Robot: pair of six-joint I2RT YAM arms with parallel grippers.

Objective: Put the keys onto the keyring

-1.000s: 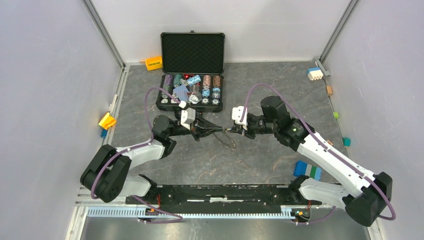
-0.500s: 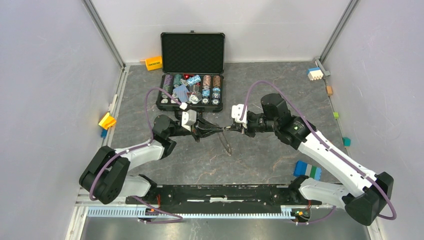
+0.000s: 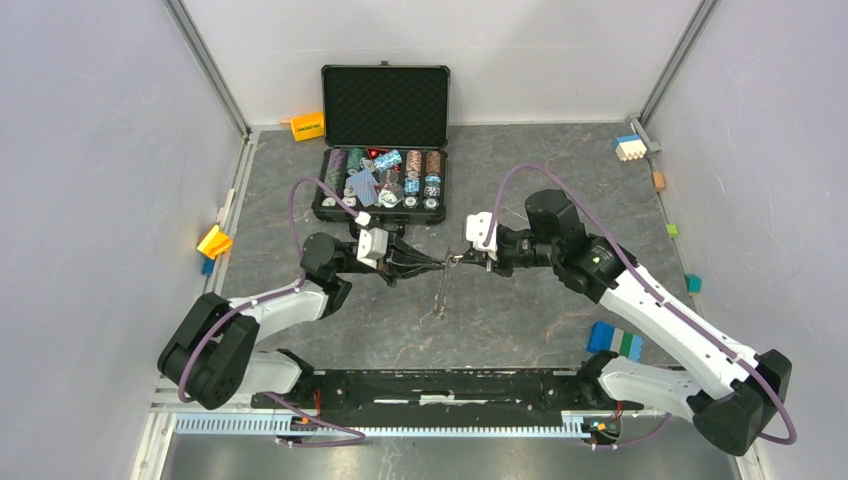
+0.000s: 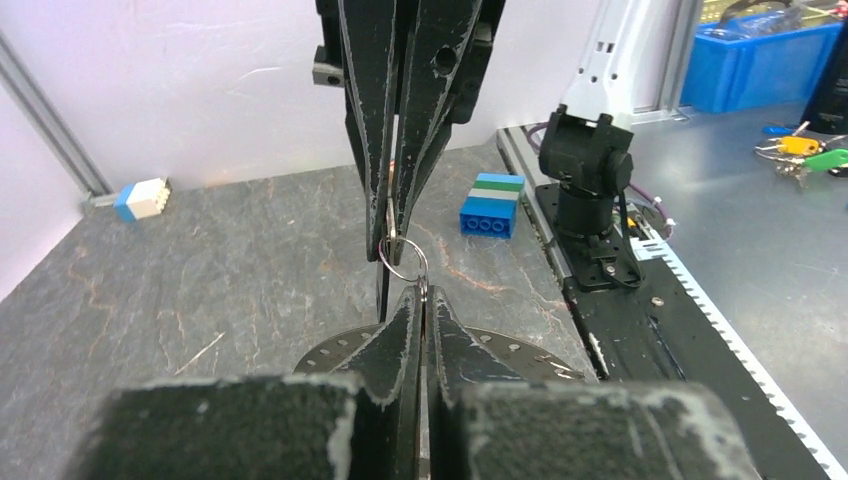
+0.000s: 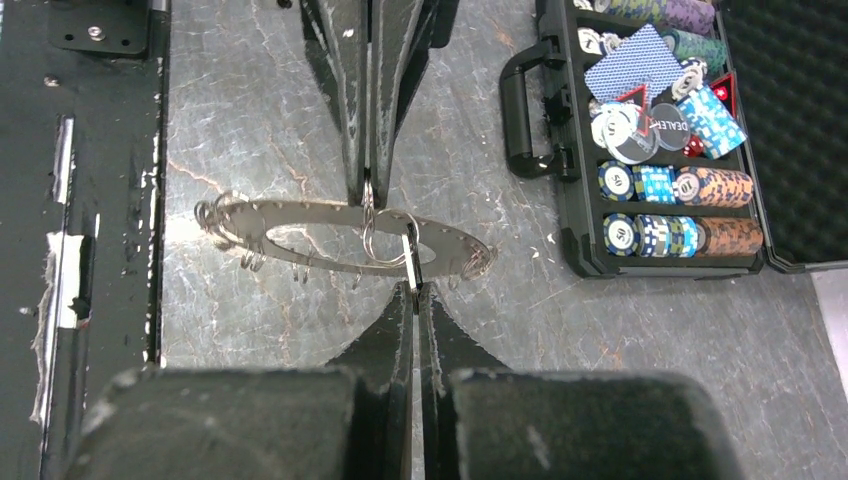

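Observation:
The keyring (image 3: pixel 441 290), a large flat grey ring with holes and small loops round its edge, hangs edge-on between both grippers above the table. It shows flat in the right wrist view (image 5: pixel 290 222) and under my fingers in the left wrist view (image 4: pixel 530 350). My left gripper (image 3: pixel 432 263) is shut at the keyring's rim, pinching a small wire loop (image 4: pixel 403 262) on it. My right gripper (image 3: pixel 457 260) faces it tip to tip and is shut on a small silver key (image 5: pixel 410 258), whose end meets that loop. No other keys show on the keyring.
An open black case (image 3: pixel 385 105) of poker chips stands behind the grippers, its handle (image 5: pixel 520 110) towards them. A blue-green block (image 3: pixel 615 340) lies front right, a yellow block (image 3: pixel 214 241) at the left wall. The black base rail (image 3: pixel 430 385) runs along the near edge.
The keyring has turned from a narrow oval to nearly edge-on and now hangs lower and leftward. Both grippers stayed shut and shifted slightly.

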